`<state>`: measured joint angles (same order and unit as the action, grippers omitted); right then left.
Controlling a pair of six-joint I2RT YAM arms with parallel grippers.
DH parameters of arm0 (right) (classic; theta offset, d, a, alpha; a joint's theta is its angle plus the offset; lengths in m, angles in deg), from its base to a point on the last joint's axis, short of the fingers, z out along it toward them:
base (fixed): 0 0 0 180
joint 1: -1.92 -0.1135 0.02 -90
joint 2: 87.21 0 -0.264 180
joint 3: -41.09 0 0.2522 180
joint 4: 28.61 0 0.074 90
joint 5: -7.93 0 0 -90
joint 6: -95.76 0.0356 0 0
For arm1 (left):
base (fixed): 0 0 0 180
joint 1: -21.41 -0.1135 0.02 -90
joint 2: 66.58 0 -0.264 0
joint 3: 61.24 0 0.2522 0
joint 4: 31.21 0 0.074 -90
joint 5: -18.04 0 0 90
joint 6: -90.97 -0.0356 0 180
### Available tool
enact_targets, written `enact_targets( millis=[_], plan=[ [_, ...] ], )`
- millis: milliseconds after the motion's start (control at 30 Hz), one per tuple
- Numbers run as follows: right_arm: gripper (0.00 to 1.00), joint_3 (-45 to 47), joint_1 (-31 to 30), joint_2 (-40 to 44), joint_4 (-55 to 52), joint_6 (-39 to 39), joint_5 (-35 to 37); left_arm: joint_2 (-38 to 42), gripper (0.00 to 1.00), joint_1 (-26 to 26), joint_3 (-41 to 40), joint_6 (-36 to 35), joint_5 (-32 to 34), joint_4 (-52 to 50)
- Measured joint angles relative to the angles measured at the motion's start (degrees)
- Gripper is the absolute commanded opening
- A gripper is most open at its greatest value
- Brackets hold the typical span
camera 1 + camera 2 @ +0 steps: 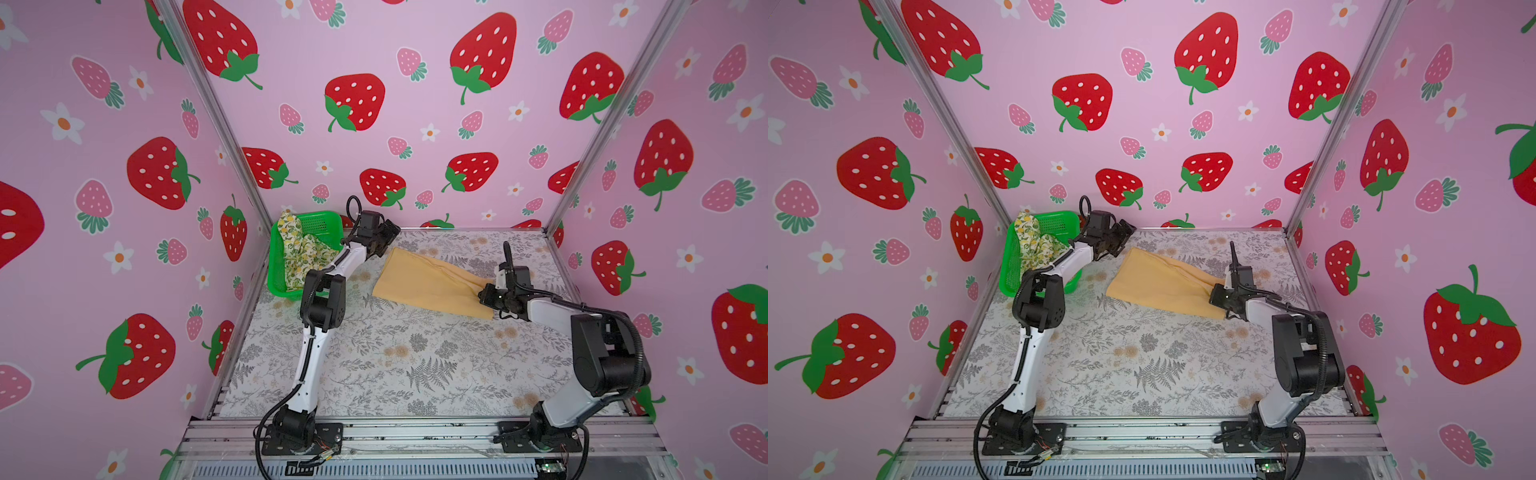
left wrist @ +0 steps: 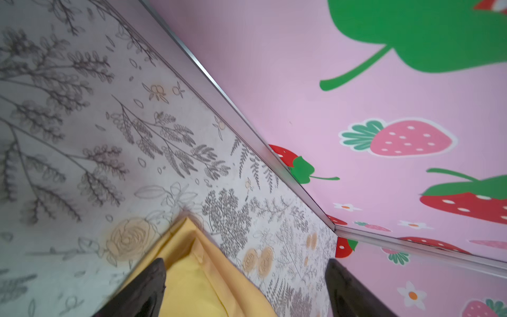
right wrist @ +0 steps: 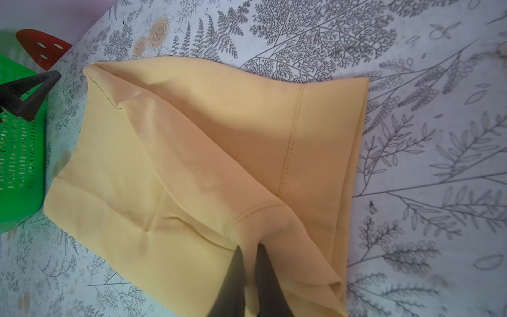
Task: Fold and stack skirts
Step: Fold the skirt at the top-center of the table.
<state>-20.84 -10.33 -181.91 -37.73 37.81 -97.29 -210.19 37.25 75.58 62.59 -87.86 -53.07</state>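
The mustard-yellow skirt (image 1: 424, 282) (image 1: 1158, 282) lies partly folded on the floral table, in the far middle. My right gripper (image 1: 486, 293) (image 3: 249, 249) is shut on a pinch of this skirt (image 3: 192, 151) at its right end, lifting a ridge of cloth. My left gripper (image 1: 388, 239) (image 2: 245, 267) hovers open just above the skirt's far-left corner (image 2: 192, 288), holding nothing. The lemon-print skirt (image 1: 299, 249) (image 1: 1036, 245) lies crumpled in the green basket.
The green mesh basket (image 1: 324, 218) (image 3: 16, 151) stands at the far left corner, close to the left arm's elbow. Pink strawberry walls enclose the table (image 1: 415, 365) on three sides. A metal rail (image 2: 247, 123) runs along the back edge.
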Motion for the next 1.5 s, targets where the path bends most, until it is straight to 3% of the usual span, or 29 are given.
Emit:
enact_targets(
  millis=[267,500,667,967,1067,1200,1367,1400,1500],
  plan=[
    [0.12,-5.1,0.0,-1.3,-1.2,-0.7,1.0,19.5,0.93,3.2,-28.6,1.3,-2.4,13.4],
    [0.12,-8.8,0.0,-4.3,-1.7,-0.8,1.7,25.2,0.93,6.2,-45.4,3.1,-2.6,22.5],
    [0.12,-10.3,0.0,-5.6,-2.3,-0.8,2.2,25.1,0.93,7.5,-50.3,3.2,-1.2,23.3],
    [0.16,-16.7,0.0,-9.0,-3.2,-2.2,5.6,25.0,0.93,8.0,-51.5,2.2,3.6,22.6],
    [0.31,-19.2,0.0,-10.8,-3.6,-2.6,7.5,25.0,0.93,8.5,-51.6,1.6,4.8,22.6],
    [0.64,-21.9,0.0,-13.3,-3.7,-3.3,10.6,25.0,0.92,9.0,-51.6,1.0,5.8,22.6],
    [0.95,-26.2,0.1,-16.2,-4.8,-5.1,15.4,25.0,0.92,9.8,-51.6,1.0,6.6,22.7],
    [1.00,-26.4,0.2,-16.1,-4.8,-5.4,16.3,25.0,0.92,10.0,-51.6,1.0,6.8,22.7],
    [1.00,-25.2,0.3,-13.8,-4.8,-6.1,18.2,25.0,0.92,10.6,-51.6,1.0,6.9,22.7]
  ],
)
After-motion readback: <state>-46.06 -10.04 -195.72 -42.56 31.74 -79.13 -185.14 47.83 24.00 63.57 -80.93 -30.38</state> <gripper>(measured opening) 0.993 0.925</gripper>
